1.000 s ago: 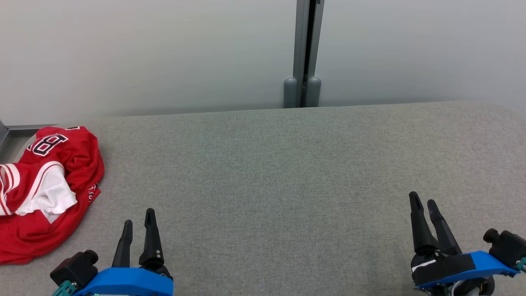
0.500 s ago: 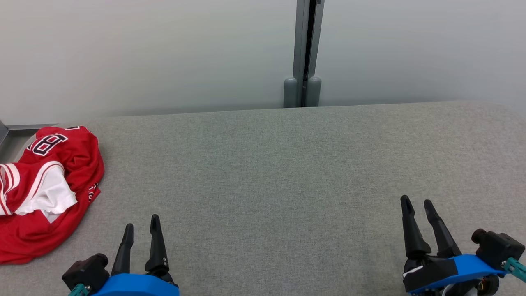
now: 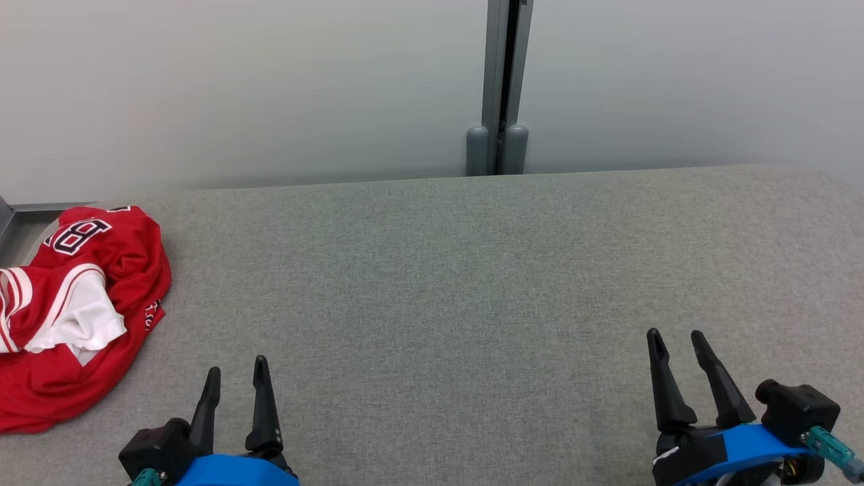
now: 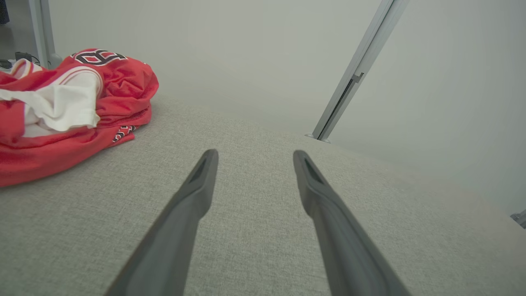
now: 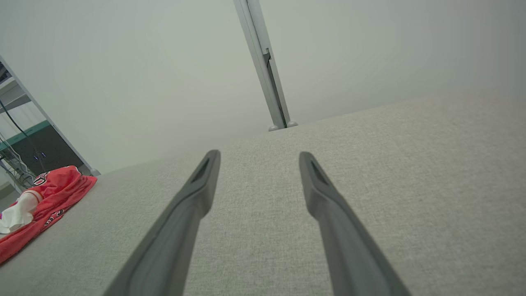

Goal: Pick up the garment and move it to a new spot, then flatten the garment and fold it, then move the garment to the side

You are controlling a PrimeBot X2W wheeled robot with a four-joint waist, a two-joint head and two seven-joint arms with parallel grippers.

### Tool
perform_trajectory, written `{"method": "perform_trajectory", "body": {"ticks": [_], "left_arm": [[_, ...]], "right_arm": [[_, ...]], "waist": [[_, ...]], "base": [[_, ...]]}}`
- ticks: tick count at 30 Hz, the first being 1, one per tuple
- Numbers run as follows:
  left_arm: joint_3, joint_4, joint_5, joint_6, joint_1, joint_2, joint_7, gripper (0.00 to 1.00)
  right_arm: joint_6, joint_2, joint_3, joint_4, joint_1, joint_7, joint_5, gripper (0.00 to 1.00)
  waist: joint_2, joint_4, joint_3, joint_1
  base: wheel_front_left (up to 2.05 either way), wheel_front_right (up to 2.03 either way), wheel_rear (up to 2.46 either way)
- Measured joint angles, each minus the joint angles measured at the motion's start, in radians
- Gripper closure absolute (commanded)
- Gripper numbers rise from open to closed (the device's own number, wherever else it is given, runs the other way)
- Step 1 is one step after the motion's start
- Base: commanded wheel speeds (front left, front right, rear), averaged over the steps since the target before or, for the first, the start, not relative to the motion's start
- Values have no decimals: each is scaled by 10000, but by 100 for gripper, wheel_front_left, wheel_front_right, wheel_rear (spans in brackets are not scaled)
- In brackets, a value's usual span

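A crumpled red and white jersey point(image 3: 81, 304) lies at the far left of the grey fabric table point(image 3: 472, 270), partly cut off by the left edge of the head view. It also appears at the upper left of the left wrist view as the jersey point(image 4: 61, 111) and far left in the right wrist view as the jersey point(image 5: 45, 201). My left gripper point(image 3: 236, 371) hovers open near the front edge, to the right of the jersey and apart from it. My right gripper point(image 3: 675, 337) is open at the lower right, nothing between its fingers.
A pale wall with a grey vertical post point(image 3: 499, 88) stands behind the table's far edge. A metal frame point(image 3: 40, 209) and shelving with cables point(image 5: 16, 152) sit beyond the table's left end.
Both grippers have drawn back toward the bottom of the head view. The left one shifted slightly right, the right one slightly left. The jersey has not moved.
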Motion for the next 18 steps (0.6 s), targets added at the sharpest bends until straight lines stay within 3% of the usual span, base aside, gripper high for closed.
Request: {"method": "perform_trajectory", "body": {"ticks": [18], "left_arm": [[-10,263,1078,13,26,17,-345,0]], "right_arm": [[4,-17,0,86,1,-359,-1394,0]], "waist": [[0,14,24,0]], "base": [[0,0,0]]}}
